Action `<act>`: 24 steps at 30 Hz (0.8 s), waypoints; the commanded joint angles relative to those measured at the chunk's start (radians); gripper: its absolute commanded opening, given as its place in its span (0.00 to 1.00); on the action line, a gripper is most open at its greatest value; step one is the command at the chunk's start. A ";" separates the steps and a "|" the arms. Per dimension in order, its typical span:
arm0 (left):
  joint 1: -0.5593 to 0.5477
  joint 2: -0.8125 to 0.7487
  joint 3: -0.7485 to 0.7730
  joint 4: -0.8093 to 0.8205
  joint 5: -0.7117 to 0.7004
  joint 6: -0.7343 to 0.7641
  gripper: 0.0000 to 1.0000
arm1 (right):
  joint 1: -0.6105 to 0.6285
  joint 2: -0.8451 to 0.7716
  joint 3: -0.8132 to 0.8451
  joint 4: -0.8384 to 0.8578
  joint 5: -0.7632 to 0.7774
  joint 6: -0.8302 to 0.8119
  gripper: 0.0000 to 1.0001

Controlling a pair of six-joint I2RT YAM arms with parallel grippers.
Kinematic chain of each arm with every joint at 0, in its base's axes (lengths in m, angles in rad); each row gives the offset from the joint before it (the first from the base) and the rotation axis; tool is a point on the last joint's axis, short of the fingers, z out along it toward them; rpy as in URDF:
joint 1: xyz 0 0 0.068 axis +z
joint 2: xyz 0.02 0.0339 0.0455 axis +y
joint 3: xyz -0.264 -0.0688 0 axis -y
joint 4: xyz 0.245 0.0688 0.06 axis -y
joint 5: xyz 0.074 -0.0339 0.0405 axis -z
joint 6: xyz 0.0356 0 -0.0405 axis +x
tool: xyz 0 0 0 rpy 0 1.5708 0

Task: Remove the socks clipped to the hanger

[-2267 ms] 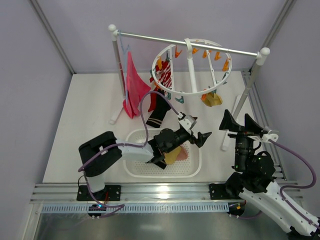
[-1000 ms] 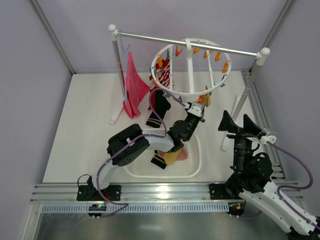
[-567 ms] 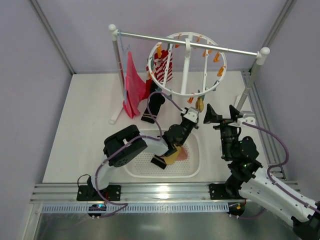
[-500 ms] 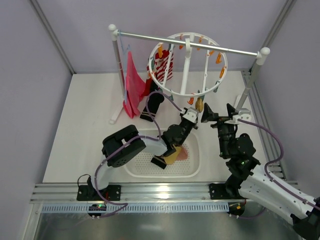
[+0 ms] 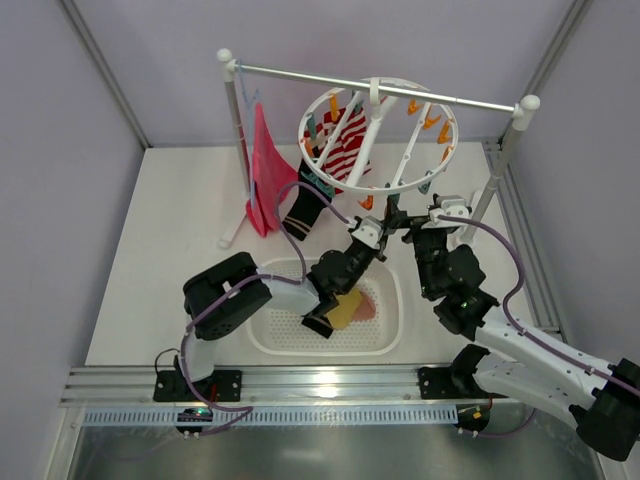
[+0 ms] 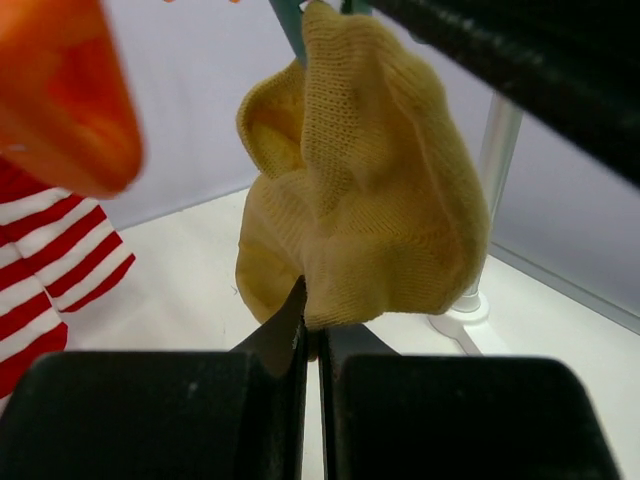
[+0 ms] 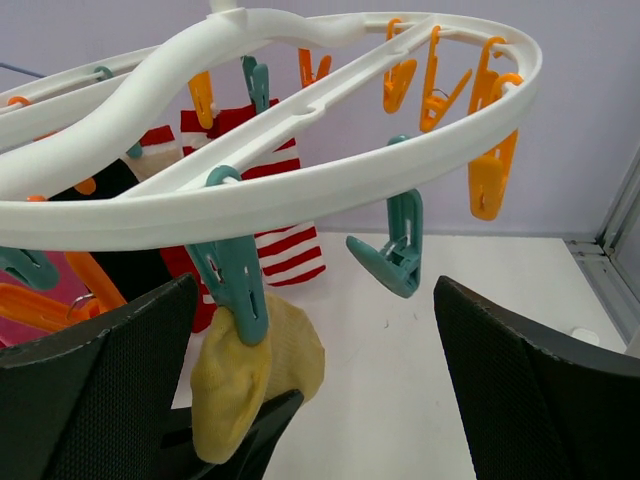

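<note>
The white ring hanger (image 5: 378,135) (image 7: 300,190) hangs tilted from the rail. One of its teal clips (image 7: 235,285) grips a mustard yellow sock (image 7: 250,375) (image 6: 365,190). My left gripper (image 6: 312,322) (image 5: 377,229) is shut on that sock's lower edge from below. My right gripper (image 7: 320,400) (image 5: 412,222) is open, its fingers standing either side of the clipped sock without touching it. A red-and-white striped sock (image 5: 346,150) (image 7: 285,240) and a black sock (image 5: 300,210) also hang from the ring.
The rack's metal rail (image 5: 380,88) carries the hanger and a magenta-pink cloth (image 5: 265,170). A white perforated basket (image 5: 325,352) below the left arm holds yellow, pink and dark socks. Empty orange and teal clips (image 7: 395,255) dangle near my right fingers.
The right arm has swung in from the right and now sits under the ring beside the left gripper. The left gripper has closed on the yellow sock. The ring has tilted and turned.
</note>
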 commanded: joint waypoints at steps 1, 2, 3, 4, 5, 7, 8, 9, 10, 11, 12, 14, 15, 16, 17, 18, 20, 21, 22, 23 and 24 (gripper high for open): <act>-0.002 -0.054 -0.019 0.221 0.063 0.005 0.00 | 0.000 0.041 0.067 0.075 -0.022 -0.021 1.00; -0.002 -0.060 -0.030 0.224 0.067 0.005 0.00 | 0.000 0.060 0.073 0.075 -0.023 -0.022 1.00; -0.002 -0.063 -0.036 0.225 0.075 0.003 0.00 | -0.001 0.071 0.077 0.076 -0.023 -0.025 1.00; -0.002 -0.066 -0.044 0.234 0.076 0.003 0.01 | 0.000 0.077 0.090 0.078 -0.020 -0.032 1.00; -0.002 -0.076 -0.057 0.239 0.078 0.003 0.02 | 0.000 0.100 0.097 0.079 -0.019 -0.035 1.00; -0.002 -0.088 -0.073 0.245 0.083 0.000 0.03 | 0.000 0.117 0.110 0.087 -0.016 -0.042 1.00; -0.002 -0.092 -0.079 0.244 0.087 -0.001 0.03 | 0.000 0.123 0.113 0.092 -0.014 -0.045 1.00; -0.002 -0.103 -0.088 0.244 0.092 -0.001 0.03 | 0.002 0.137 0.117 0.096 -0.013 -0.048 1.00; -0.002 -0.106 -0.094 0.242 0.102 -0.009 0.03 | 0.002 0.145 0.123 0.105 -0.008 -0.053 1.00; -0.002 -0.109 -0.099 0.244 0.106 -0.012 0.03 | 0.003 0.150 0.127 0.111 0.007 -0.061 1.00; -0.002 -0.115 -0.105 0.244 0.110 -0.017 0.03 | 0.005 0.165 0.130 0.121 0.016 -0.068 1.00; -0.002 -0.119 -0.111 0.245 0.119 -0.023 0.02 | 0.017 0.177 0.120 0.183 0.048 -0.093 0.99; -0.002 -0.120 -0.116 0.245 0.119 -0.024 0.03 | 0.022 0.183 0.113 0.215 0.088 -0.123 1.00; -0.002 -0.123 -0.116 0.245 0.118 -0.026 0.03 | 0.034 0.197 0.104 0.270 0.108 -0.140 0.99; -0.002 -0.125 -0.119 0.245 0.116 -0.026 0.03 | 0.040 0.203 0.101 0.297 0.127 -0.157 1.00; -0.002 -0.126 -0.120 0.245 0.115 -0.026 0.03 | 0.043 0.211 0.096 0.324 0.159 -0.192 1.00; -0.002 -0.131 -0.123 0.247 0.112 -0.026 0.02 | 0.052 0.231 0.087 0.394 0.182 -0.217 1.00; -0.002 -0.132 -0.123 0.247 0.112 -0.026 0.02 | 0.054 0.240 0.087 0.409 0.197 -0.237 1.00; -0.002 -0.134 -0.128 0.247 0.110 -0.026 0.02 | 0.055 0.245 0.087 0.430 0.205 -0.243 1.00; -0.002 -0.135 -0.130 0.247 0.110 -0.026 0.02 | 0.058 0.257 0.087 0.443 0.210 -0.254 1.00; -0.002 -0.135 -0.130 0.245 0.110 -0.026 0.02 | 0.060 0.261 0.082 0.470 0.213 -0.260 0.99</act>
